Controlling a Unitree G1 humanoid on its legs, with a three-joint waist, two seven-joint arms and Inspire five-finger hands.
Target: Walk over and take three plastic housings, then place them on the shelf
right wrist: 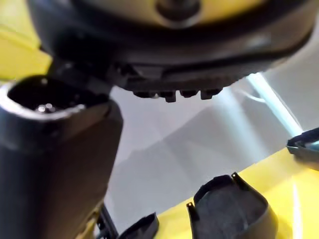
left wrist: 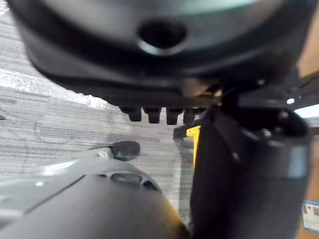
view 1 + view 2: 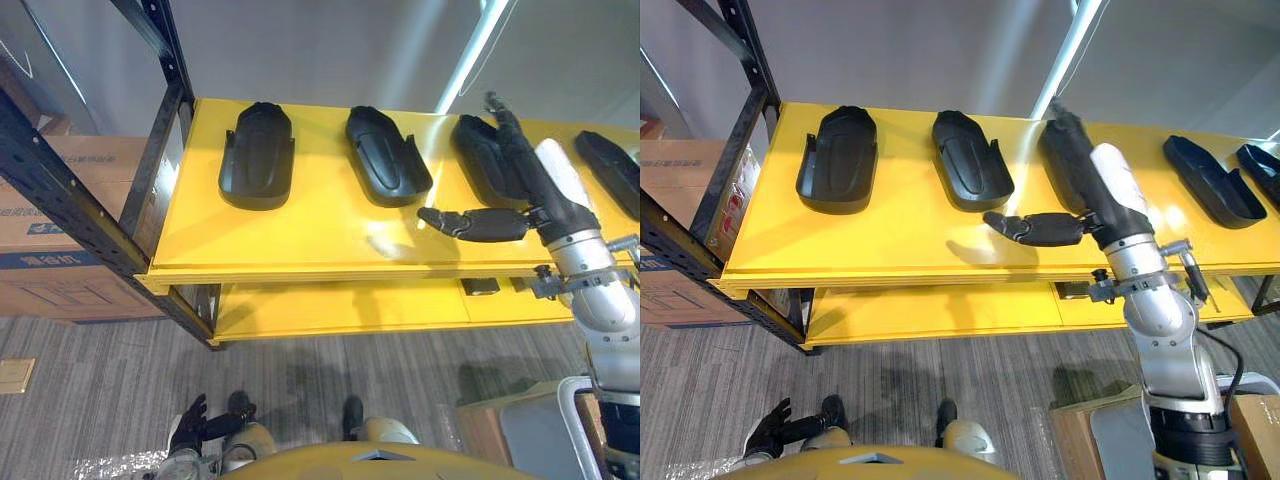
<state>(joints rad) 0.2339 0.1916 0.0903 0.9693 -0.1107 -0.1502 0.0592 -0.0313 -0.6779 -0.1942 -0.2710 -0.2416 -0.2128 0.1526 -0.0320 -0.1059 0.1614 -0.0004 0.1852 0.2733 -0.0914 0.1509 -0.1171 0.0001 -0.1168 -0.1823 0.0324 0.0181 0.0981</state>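
Several black plastic housings lie in a row on the yellow shelf (image 3: 300,235): one at the left (image 3: 257,155), a second (image 3: 387,155) beside it, a third (image 3: 478,150) and a fourth (image 3: 1212,182) further right. My right hand (image 3: 520,165) is open, its fingers stretched straight along the third housing and covering its right side. Its thumb (image 3: 470,222) sticks out to the left over bare shelf. Whether the fingers touch the housing I cannot tell. In the right wrist view a housing (image 1: 234,209) shows past the hand. My left hand (image 3: 190,425) hangs low near the floor, open and holding nothing.
The shelf's black steel upright (image 3: 150,170) stands at the left, with stacked cardboard boxes (image 3: 60,230) behind it. A lower yellow shelf (image 3: 350,305) sits underneath. Another cardboard box (image 3: 500,430) rests on the floor at the lower right. One more housing (image 3: 1265,170) lies at the far right.
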